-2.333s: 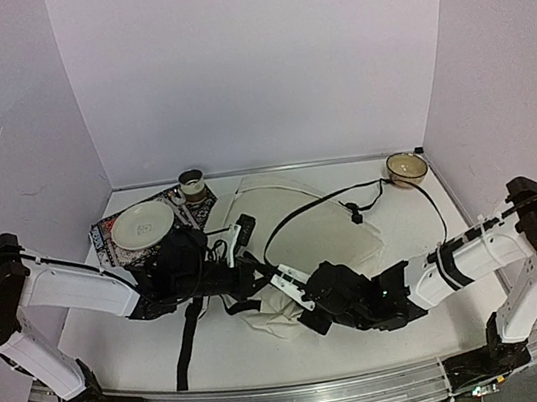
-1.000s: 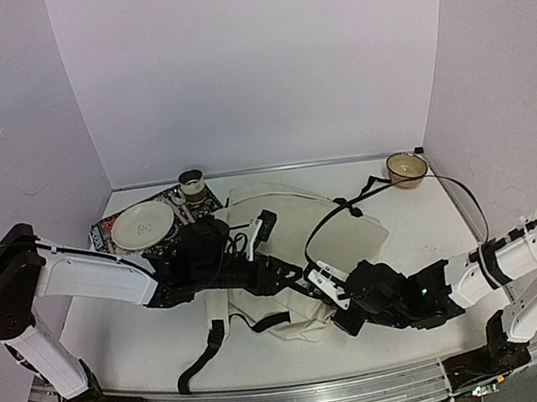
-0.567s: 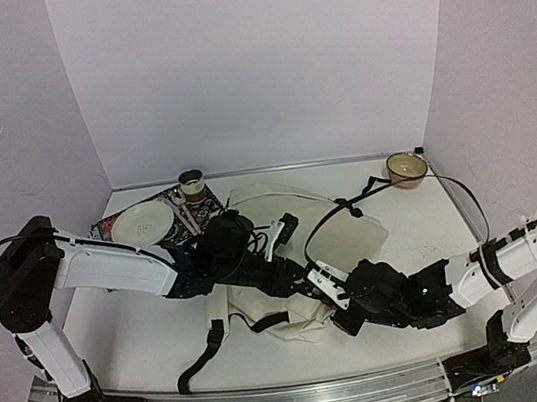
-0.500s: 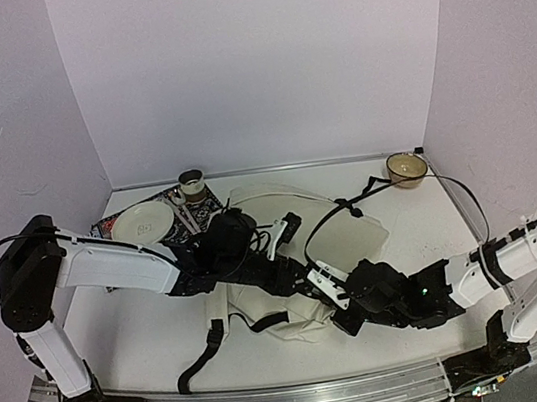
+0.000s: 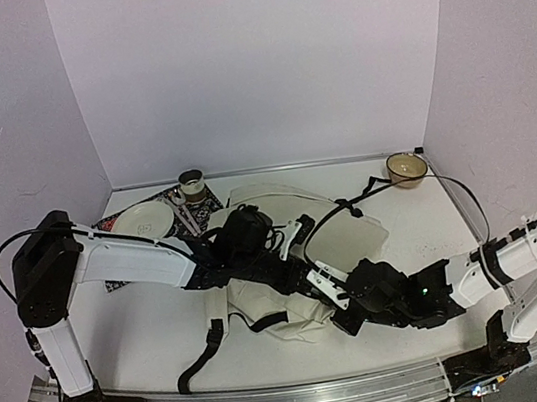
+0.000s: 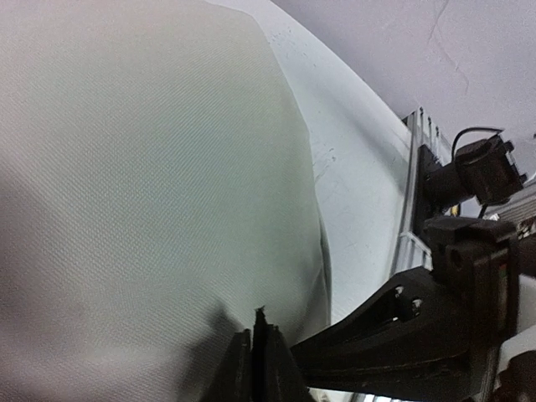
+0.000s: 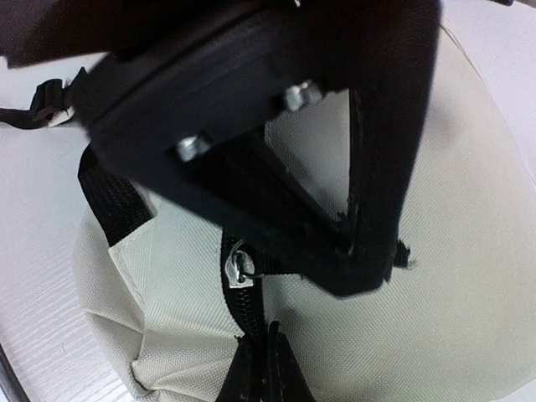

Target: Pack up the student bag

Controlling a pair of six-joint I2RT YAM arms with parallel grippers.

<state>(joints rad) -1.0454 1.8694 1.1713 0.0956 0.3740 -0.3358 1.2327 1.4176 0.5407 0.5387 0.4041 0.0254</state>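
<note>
My left pincer [image 6: 255, 339] is clenched on the cream bag's black zipper-pull cord; my right pincer [image 7: 258, 347] is clenched on its black zipper [image 7: 233, 306].

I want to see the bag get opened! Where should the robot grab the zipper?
Go for the small silver zipper pull, not the cloth. It seems to stand a little off the black zipper track on the student bag, so it can be pinched by its flat sides from above. The right gripper, pinching the bag just nearer, can keep its hold to steady it.
</note>
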